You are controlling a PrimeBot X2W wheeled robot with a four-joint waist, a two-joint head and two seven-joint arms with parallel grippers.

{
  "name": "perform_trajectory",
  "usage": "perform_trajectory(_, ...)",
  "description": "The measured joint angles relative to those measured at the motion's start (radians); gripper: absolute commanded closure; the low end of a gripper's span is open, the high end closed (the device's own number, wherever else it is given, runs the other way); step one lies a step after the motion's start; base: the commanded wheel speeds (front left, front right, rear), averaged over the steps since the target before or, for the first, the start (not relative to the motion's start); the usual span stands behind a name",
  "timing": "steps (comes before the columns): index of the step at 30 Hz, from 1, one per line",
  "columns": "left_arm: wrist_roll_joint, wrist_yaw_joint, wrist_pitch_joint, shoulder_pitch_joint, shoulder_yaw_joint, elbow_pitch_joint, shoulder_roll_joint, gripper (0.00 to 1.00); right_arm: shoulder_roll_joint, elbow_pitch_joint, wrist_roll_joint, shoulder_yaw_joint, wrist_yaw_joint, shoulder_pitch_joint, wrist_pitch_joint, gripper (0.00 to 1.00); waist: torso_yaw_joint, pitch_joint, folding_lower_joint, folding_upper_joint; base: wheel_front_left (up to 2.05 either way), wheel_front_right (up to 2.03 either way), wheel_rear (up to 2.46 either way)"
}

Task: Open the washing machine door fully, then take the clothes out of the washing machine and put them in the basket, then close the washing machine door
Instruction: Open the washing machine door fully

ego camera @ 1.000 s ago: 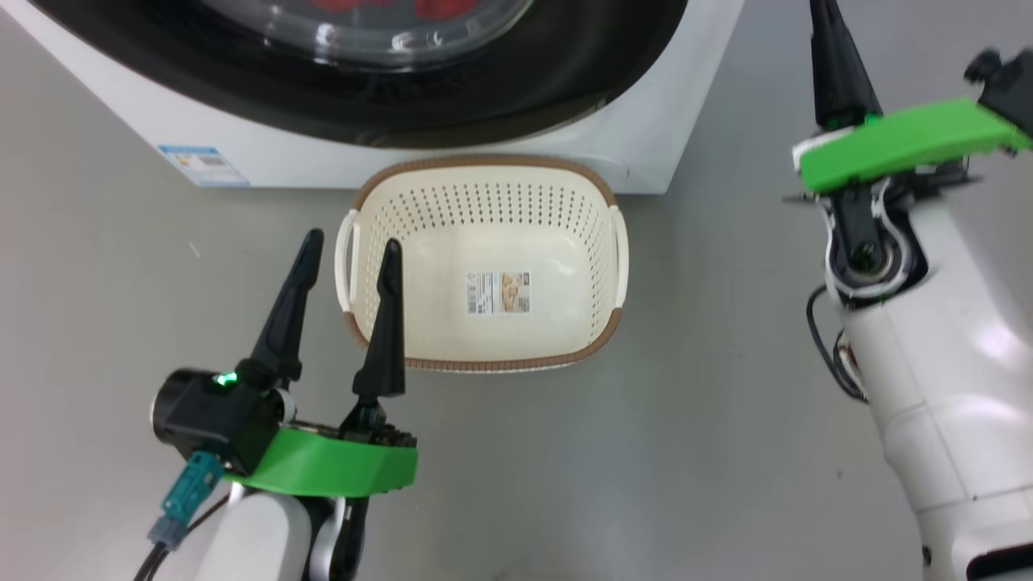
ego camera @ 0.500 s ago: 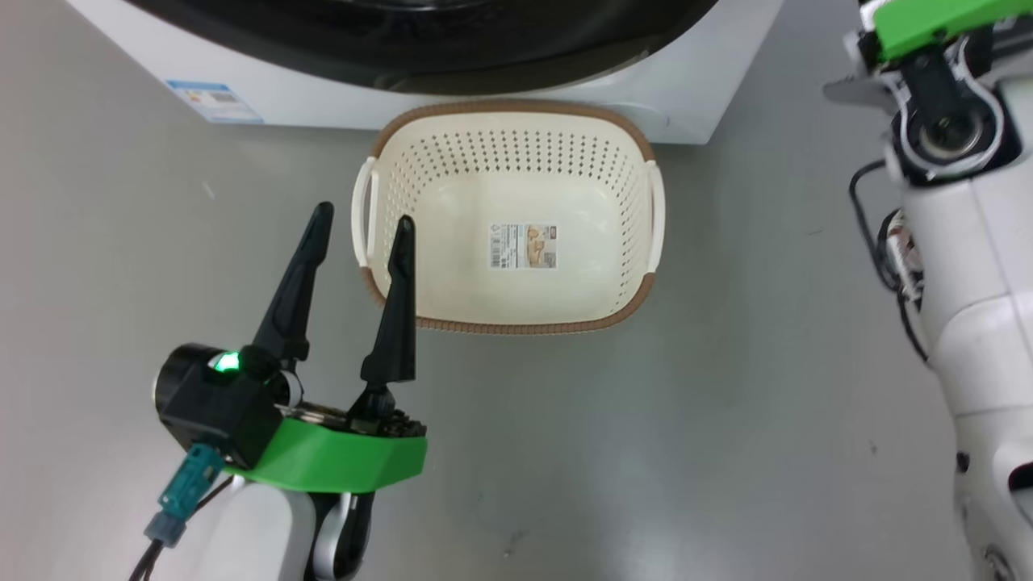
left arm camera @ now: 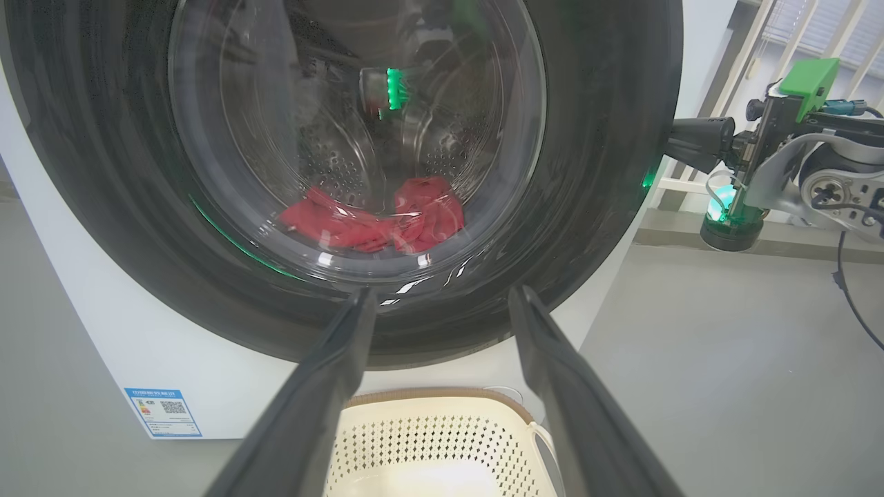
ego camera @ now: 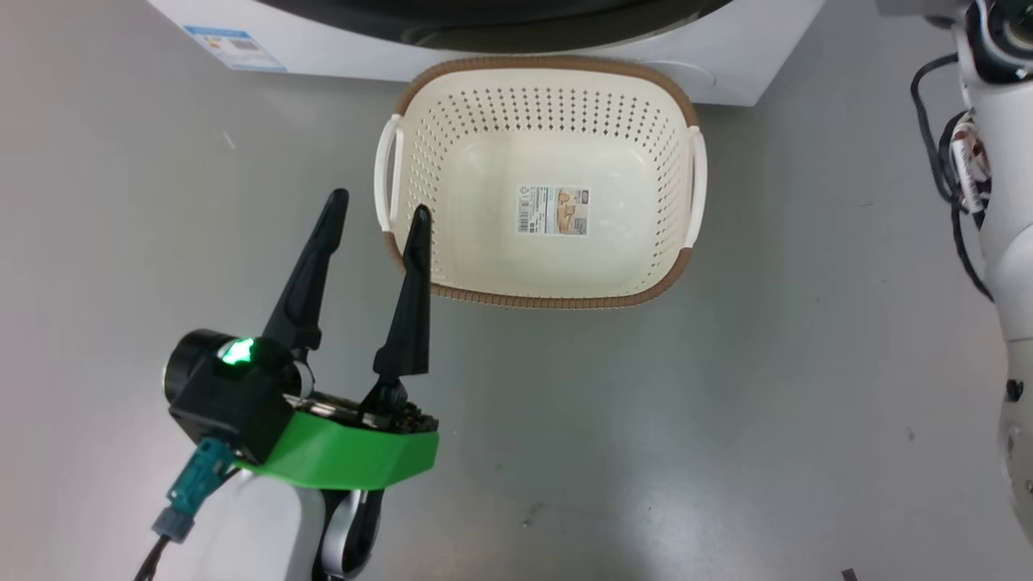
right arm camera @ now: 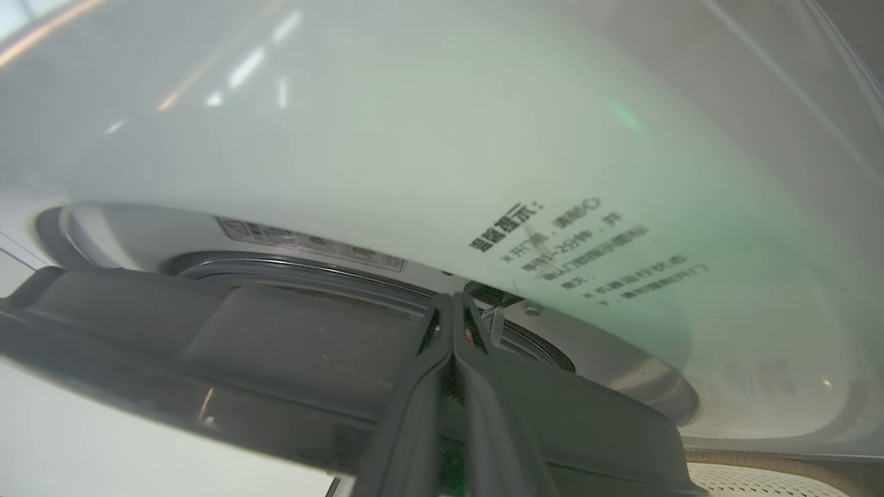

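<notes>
The washing machine (ego camera: 339, 60) stands at the head view's top, its door (ego camera: 500, 24) a black rim there. In the left wrist view the door (left arm camera: 608, 172) faces me, with red clothes (left arm camera: 414, 217) behind its glass. My right gripper (left arm camera: 671, 141) meets the door's right rim. Its shut fingers (right arm camera: 452, 298) poke into the gap between the dark door rim (right arm camera: 207, 345) and the white machine front (right arm camera: 414, 138), holding nothing. My left gripper (ego camera: 379, 203) hangs open and empty by the left handle of the cream basket (ego camera: 557, 303).
The basket sits on grey floor right against the machine's front, with a sticker (ego camera: 554, 211) inside. A blue label (ego camera: 234, 48) marks the machine's lower left. My right forearm (ego camera: 1001, 202) runs down the right edge. Open floor lies to either side.
The head camera has shifted, so machine and basket sit higher and further right in its picture. The right gripper's green mount has left that view. The left gripper stays open.
</notes>
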Motion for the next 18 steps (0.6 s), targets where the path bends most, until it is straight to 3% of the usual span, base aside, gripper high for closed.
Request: perform_trajectory(18,0.0,0.001,0.0,-0.028,-0.007,0.0,0.0,0.0,-0.015,0.023,0.005,-0.006,-0.007,-0.055,0.101,1.0,0.02,0.035,-0.0001,0.0,0.0,0.0,0.0)
